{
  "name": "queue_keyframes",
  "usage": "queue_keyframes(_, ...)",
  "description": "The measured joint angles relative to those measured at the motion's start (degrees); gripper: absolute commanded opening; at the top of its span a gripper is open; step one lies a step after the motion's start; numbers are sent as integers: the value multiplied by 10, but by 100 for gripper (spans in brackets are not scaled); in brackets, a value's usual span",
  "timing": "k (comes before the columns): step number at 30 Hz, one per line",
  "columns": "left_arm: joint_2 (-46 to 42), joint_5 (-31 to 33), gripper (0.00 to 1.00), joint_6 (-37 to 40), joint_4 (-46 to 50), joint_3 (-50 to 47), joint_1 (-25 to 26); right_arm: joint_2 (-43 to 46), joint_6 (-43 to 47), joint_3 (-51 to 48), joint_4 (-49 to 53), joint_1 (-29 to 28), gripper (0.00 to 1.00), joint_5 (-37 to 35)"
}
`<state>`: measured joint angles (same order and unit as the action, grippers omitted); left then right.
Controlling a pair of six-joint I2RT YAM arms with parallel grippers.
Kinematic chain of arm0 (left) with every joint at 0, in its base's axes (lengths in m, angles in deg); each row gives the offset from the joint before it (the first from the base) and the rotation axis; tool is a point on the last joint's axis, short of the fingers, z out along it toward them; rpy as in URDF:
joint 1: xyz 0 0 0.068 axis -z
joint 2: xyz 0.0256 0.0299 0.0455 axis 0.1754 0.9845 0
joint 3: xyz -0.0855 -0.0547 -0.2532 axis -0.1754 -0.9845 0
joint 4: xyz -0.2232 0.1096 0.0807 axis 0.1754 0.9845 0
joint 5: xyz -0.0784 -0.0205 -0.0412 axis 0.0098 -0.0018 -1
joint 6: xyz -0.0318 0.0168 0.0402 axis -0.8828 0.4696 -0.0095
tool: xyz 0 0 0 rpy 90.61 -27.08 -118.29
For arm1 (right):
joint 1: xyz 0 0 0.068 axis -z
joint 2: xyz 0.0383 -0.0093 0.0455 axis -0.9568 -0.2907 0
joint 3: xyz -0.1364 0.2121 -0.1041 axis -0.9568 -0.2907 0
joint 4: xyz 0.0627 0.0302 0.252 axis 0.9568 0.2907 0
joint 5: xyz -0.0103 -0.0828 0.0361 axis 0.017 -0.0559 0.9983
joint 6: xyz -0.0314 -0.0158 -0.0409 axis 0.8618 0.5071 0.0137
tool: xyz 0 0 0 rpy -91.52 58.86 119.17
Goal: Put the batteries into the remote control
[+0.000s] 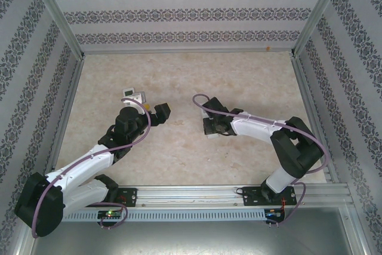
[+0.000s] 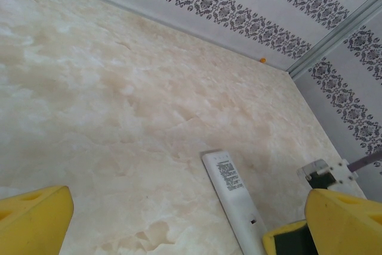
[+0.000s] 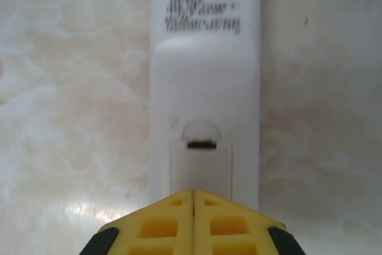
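My right tool [image 3: 193, 200], clenched on nothing, sits at six o'clock of the remote [image 3: 206, 82]; my left tool [image 2: 190, 222] hangs released.

- Top external: high behind, looking down on the surface [image 1: 179, 76].
- Left wrist: low, facing the far right corner [image 2: 290, 71].
- Right wrist: close over the remote [image 3: 206, 88], which both wrist views see.

My left arm [image 1: 80, 168] and right arm [image 1: 256, 127] had white shells between bulky black joints, each trailed by a purple cable [image 1: 222, 108], on black bases [image 1: 122, 196]. My right gripper [image 3: 194, 195] had yellow fingers [image 3: 161, 228] with square recesses moulded in and black trim at the outer edges
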<state>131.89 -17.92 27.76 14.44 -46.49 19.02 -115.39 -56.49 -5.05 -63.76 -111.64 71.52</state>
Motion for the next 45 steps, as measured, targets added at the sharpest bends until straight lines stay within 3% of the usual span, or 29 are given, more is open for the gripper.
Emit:
queue_keyframes(6, 3, -4, 100, -1, -3, 0, 0, 9, 5, 36, 93, 2, 14, 18)
queue_keyframes(10, 2, -4, 100, -2, -3, 0, 0, 21, 9, 76, 107, 15, 70, 18)
queue_keyframes(12, 2, -4, 100, -2, -3, 0, 0, 23, 16, 90, 106, 21, 82, 17)
queue_keyframes(15, 1, -4, 100, -2, -3, 0, 0, 11, 30, 100, 101, 25, 87, 15)
queue_keyframes(20, 1, -4, 100, -2, -3, 0, 0, -54, 42, 116, 100, 24, 86, 15)
queue_keyframes(27, -3, -4, 100, -2, -3, 0, 0, -121, 48, 134, 98, 24, 61, 14)
queue_keyframes(31, -3, -4, 100, -3, 2, 1, 0, -129, 49, 134, 99, 26, 55, 7)
queue_keyframes(35, 2, -4, 100, -14, 20, 11, 0, -128, 49, 135, 99, 28, 44, 8)
queue_keyframes(39, 16, -13, 100, -33, 30, 25, -4, -116, 47, 134, 99, 30, 42, 24)
queue_keyframes(45, 87, -88, 100, -69, 38, 70, -12, -6, 28, 95, 38, 34, 39, 134)
